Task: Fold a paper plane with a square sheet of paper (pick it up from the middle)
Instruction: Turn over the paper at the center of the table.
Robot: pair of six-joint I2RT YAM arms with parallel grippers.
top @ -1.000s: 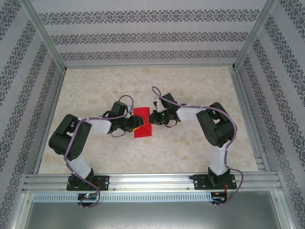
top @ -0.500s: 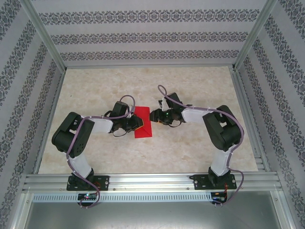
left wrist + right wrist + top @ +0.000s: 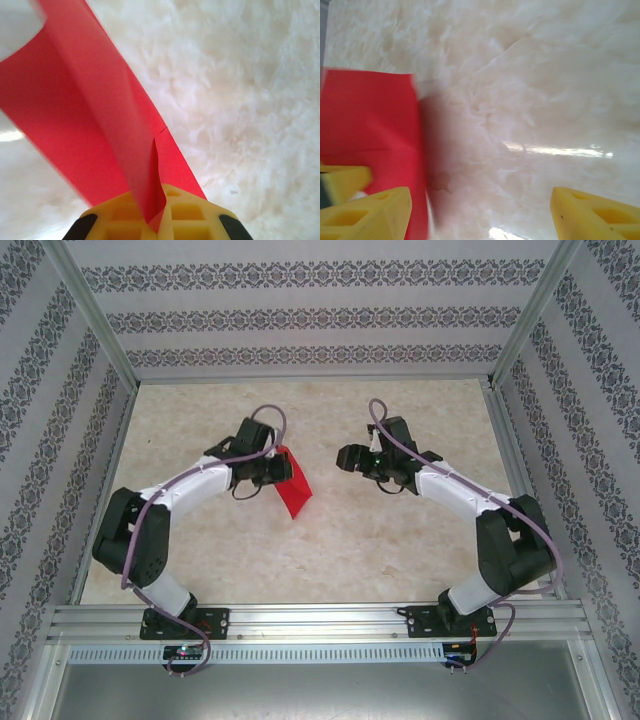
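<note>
In the top view the left gripper (image 3: 278,470) sits a little toward 9 o'clock of the table's (image 3: 400,550) middle. It is clamped tight on one end of the folded red paper (image 3: 295,495). From the grip the paper runs out toward 5 o'clock as a narrow strip that widens toward its far end. Whether that far end touches the table or hangs just above it cannot be told from here.

The left wrist view shows the hold close up. The two yellow fingers (image 3: 185,212) of the left gripper (image 3: 155,217) meet at the 6 o'clock edge of the picture, and the red paper (image 3: 75,110) is pinched in the seam between them. From there the paper fans out toward 11 o'clock in at least two layers. One layer stands up as a raised fold along the middle, with a short crease or slit at its edge. Beyond it lies the pale, marbled table surface, blurred.

The right gripper (image 3: 345,456) is at about 2 o'clock from the paper in the top view. It is apart from the paper and its tips point toward 9 o'clock. In the right wrist view its jaws stand wide apart, with one yellow finger (image 3: 370,210) at 7 o'clock and the other at 5 o'clock. The right gripper (image 3: 480,215) has only bare table between its fingers and holds nothing. The red paper (image 3: 365,115) shows at 9 o'clock there, and its shadow falls on the table just beside its straight edge.
</note>
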